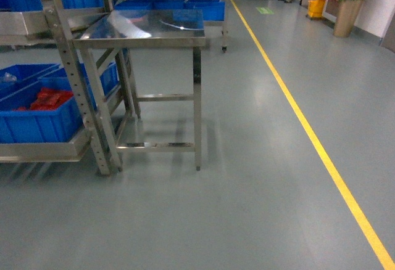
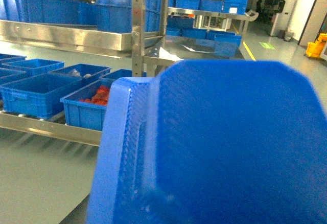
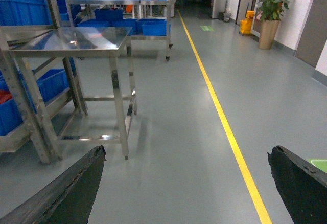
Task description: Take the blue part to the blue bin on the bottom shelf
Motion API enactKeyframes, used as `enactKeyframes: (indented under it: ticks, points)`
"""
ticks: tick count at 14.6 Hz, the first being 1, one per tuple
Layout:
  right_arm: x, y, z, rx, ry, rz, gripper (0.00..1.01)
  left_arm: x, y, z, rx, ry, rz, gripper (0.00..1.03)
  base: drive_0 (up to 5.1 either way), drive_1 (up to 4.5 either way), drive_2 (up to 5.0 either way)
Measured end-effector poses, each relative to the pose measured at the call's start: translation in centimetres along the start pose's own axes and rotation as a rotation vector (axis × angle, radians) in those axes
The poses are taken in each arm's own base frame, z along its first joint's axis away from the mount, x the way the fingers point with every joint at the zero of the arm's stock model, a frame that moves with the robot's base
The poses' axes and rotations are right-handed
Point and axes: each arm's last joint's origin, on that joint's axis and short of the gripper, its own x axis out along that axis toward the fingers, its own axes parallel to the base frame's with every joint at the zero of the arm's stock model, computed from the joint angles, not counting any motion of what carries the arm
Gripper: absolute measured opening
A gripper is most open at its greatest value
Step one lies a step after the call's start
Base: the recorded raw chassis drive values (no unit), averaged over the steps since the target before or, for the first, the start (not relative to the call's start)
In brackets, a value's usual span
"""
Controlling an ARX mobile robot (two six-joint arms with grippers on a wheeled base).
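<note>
A big blue part [image 2: 230, 147] fills most of the left wrist view, held up close to the camera and above the floor. It hides my left gripper's jaws, which seem shut on it. The bottom shelf [image 2: 48, 129] runs along the left and carries several blue bins [image 2: 33, 93], one with red pieces [image 2: 97, 95]. In the head view that shelf [image 1: 43, 151] and a blue bin [image 1: 37, 122] sit at the left edge, and no gripper shows. My right gripper [image 3: 186, 157] is open over bare floor, its black fingers [image 3: 71, 188] wide apart.
A steel table [image 1: 148, 26] stands beside the rack's perforated upright [image 1: 77, 79]. A yellow floor line [image 1: 308, 134] runs away on the right. More blue crates [image 1: 179, 8] sit behind the table. A potted plant [image 1: 349, 5] and a yellow mop bucket [image 1: 318, 2] stand far right.
</note>
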Motion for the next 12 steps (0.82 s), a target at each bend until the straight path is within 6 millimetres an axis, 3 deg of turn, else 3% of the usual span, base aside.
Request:
enactKeyframes:
  ticks: [12]
  points:
    - [0.0, 0.0, 0.04, 0.0, -0.004, 0.0, 0.98, 0.0, -0.01, -0.02, 0.002, 0.002, 0.0, 0.44, -0.1, 4.05, -4.3]
